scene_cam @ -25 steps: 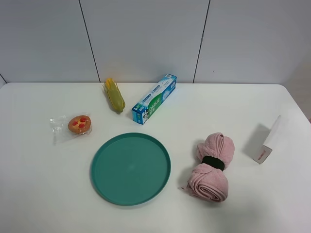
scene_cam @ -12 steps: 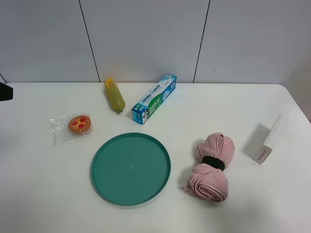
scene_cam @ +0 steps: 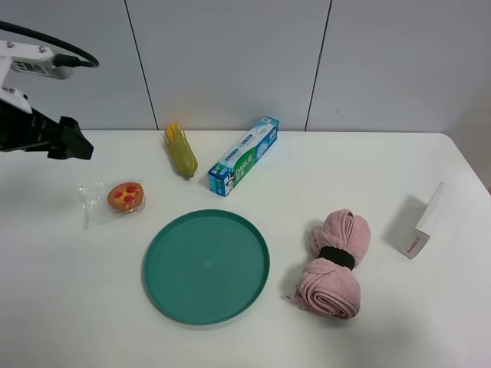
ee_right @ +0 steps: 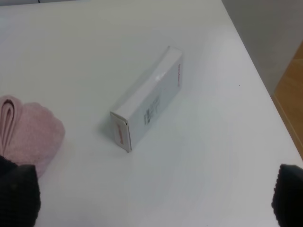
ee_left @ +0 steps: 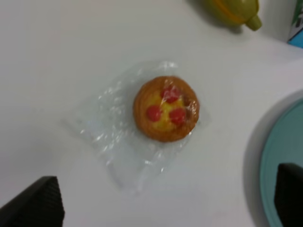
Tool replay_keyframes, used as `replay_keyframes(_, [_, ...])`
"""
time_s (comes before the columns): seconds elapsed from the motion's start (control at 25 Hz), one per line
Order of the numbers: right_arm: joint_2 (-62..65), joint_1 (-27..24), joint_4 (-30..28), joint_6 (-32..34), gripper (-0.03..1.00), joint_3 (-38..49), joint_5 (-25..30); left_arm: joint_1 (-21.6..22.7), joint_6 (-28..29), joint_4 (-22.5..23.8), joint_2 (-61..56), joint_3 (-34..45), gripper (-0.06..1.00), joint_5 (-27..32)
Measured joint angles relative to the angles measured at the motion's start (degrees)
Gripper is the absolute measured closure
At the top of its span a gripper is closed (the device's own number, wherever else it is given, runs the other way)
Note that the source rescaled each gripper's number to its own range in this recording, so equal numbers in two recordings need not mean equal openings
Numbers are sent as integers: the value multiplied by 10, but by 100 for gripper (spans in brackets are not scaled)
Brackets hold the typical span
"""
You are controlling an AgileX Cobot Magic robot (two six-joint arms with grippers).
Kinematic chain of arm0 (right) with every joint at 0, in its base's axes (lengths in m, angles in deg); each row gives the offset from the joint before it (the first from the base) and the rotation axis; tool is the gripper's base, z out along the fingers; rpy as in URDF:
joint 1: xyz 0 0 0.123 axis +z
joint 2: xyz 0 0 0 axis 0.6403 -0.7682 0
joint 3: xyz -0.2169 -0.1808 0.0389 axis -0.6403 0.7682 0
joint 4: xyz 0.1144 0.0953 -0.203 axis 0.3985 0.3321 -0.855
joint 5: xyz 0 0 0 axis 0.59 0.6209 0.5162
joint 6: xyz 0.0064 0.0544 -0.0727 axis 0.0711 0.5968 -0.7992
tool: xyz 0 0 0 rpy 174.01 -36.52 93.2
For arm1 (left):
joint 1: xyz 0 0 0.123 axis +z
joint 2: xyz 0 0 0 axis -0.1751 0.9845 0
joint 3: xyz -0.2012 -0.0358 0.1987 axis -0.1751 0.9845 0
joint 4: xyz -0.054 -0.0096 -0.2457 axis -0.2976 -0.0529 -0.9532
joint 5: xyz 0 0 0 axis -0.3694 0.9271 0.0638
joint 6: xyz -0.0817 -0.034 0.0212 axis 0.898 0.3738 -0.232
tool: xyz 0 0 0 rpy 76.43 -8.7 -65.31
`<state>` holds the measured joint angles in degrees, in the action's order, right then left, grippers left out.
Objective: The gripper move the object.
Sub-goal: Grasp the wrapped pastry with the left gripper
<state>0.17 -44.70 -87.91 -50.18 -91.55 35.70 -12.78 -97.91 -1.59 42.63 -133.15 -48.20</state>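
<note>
The muffin is small, round and orange-brown with red spots. It lies in a crinkly clear wrapper on the white table, left of the teal plate. My left gripper hangs above the table, behind and to the left of the muffin, not touching it. In the left wrist view the muffin lies ahead of the gripper, whose jaws stand wide apart and empty. My right gripper is open and empty, over the table's right side; it does not show in the exterior view.
A yellow corn cob and a blue toothpaste box lie at the back. A rolled pink towel lies right of the plate. A white carton stands near the table's right edge.
My left arm has come into the exterior view from the left edge and now reaches over the table's back left, near the muffin. Nothing on the table has moved.
</note>
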Motion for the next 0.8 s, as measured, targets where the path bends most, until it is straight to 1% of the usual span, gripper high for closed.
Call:
replay_keyframes(0.12, [0, 0, 0, 0, -3, 0, 0, -22, -9, -1, 43, -3, 14, -36])
replay_keyframes(0.24, [0, 0, 0, 0, -3, 0, 0, -35, -10, -3, 88, -15, 14, -49])
replay_keyframes(0.44, [0, 0, 0, 0, -3, 0, 0, -39, -10, -3, 157, -31, 14, -56])
replay_keyframes(0.8, [0, 0, 0, 0, -3, 0, 0, -39, -10, -3, 247, -34, 14, -101])
